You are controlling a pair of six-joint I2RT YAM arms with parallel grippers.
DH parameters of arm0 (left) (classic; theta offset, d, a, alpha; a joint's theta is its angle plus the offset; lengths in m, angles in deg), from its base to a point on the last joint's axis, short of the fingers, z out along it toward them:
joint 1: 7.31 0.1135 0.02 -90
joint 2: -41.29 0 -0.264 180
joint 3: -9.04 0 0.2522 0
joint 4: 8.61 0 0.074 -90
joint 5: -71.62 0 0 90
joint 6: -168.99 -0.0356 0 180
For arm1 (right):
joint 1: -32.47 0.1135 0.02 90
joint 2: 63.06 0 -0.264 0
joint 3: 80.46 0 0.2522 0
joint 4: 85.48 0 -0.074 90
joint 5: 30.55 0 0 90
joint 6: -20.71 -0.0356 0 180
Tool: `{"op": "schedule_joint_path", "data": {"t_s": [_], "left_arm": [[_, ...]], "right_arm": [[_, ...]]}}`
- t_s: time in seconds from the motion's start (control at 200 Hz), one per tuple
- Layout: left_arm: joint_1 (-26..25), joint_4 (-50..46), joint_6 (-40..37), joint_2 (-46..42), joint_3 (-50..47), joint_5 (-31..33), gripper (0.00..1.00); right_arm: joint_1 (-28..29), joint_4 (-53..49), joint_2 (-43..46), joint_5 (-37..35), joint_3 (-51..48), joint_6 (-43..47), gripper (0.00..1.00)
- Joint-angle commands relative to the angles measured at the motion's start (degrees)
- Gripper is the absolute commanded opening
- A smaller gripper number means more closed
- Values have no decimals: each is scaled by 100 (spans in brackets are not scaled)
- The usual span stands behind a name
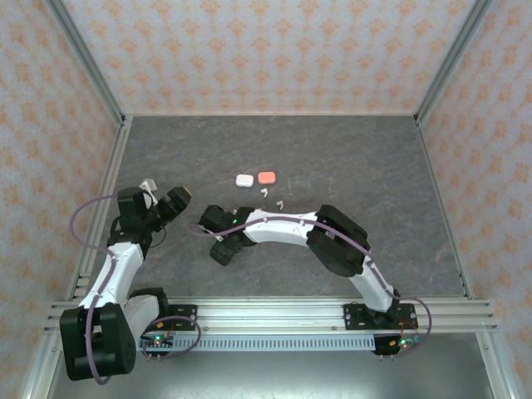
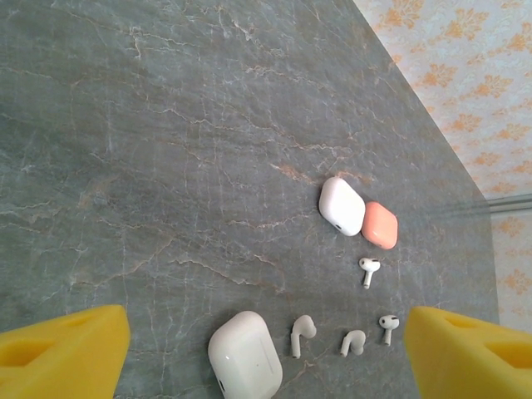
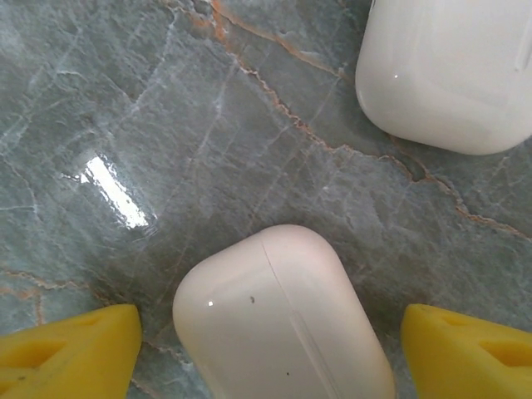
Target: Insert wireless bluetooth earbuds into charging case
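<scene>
Left wrist view gives me four white earbuds [image 2: 302,334] loose on the table [image 2: 166,166], three in a row beside a large white case [image 2: 245,357] and one near a small white case [image 2: 341,206] and an orange case [image 2: 381,224]; the left gripper [image 2: 266,353] is spread wide, holding nothing. My right gripper [image 3: 270,349] is parted too, straddling a closed case [image 3: 283,316] with a gap on either side. I judge nothing is inserted yet: a lid needs opening, then each earbud seating.
</scene>
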Motion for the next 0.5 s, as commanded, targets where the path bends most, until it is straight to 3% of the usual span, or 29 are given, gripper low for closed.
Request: {"op": "schedule_joint_path", "data": {"t_s": [0.0,0.375,0.495], "left_arm": [[35,-185,-6,-125,-59,101,86],[37,-152,11,-90,-51,92,87],[37,-129,11,-81,-42,49,87]], "right_arm": [[9,-274,-93,14,66,-29,77],[-1,-329,285,21,-490,-106,60],[0,-332,285,-47,-502,-89,51]]}}
